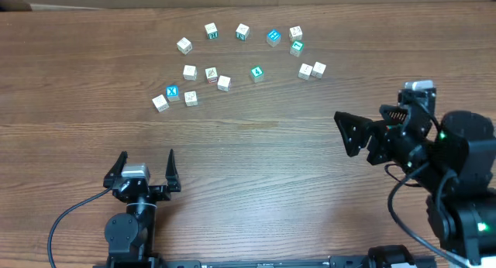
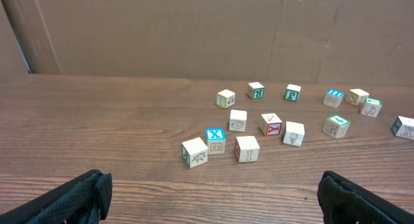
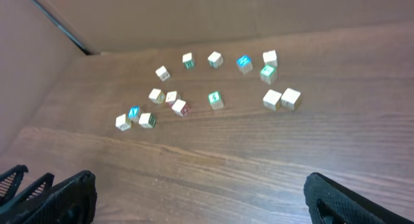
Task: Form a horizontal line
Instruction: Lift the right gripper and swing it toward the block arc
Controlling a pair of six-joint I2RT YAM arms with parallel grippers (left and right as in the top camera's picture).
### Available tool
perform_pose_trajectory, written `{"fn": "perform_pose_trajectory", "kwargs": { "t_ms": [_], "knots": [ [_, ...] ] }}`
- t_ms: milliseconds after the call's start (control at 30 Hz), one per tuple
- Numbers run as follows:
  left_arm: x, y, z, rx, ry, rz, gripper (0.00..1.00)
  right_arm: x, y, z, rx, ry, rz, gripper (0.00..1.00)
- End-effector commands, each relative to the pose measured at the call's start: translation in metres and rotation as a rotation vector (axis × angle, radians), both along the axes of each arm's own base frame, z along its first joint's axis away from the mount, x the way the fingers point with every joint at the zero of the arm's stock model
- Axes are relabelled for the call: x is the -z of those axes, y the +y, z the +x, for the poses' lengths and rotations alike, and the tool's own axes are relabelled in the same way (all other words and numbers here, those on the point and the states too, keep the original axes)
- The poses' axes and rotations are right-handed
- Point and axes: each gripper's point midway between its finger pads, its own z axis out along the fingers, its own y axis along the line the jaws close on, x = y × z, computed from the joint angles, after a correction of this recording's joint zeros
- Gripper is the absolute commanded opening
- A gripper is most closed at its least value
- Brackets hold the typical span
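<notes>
Cubes (image 1: pixel 224 83) scattered; touching whitish pair (image 1: pixel 311 70) runs left-right.

Robot lab test bench.
Wood-grain table (image 1: pixel 248 159), cardboard wall (image 2: pixel 194 30) behind, cabled left arm (image 1: pixel 133 221) and right arm (image 1: pixel 457 156) mounted.

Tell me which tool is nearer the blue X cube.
Left. The left tool is just robot-side of the blue X cube; the right tool is far off to its right.
</notes>
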Motion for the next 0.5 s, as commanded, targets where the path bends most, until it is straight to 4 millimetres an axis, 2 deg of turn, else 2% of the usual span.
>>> {"fn": "perform_pose_trajectory", "kwargs": {
  "t_ms": [0, 467],
  "knots": [
    [-0.001, -0.001, 0.000, 0.002, -0.008, 0.019, 0.99, -0.007, 0.009, 0.002, -0.049, 0.000, 0.025, 1.00],
    [-0.001, -0.001, 0.000, 0.002, -0.009, 0.019, 1.00, 0.027, 0.028, 0.024, -0.133, 0.186, 0.074, 1.00]
  ]
}}
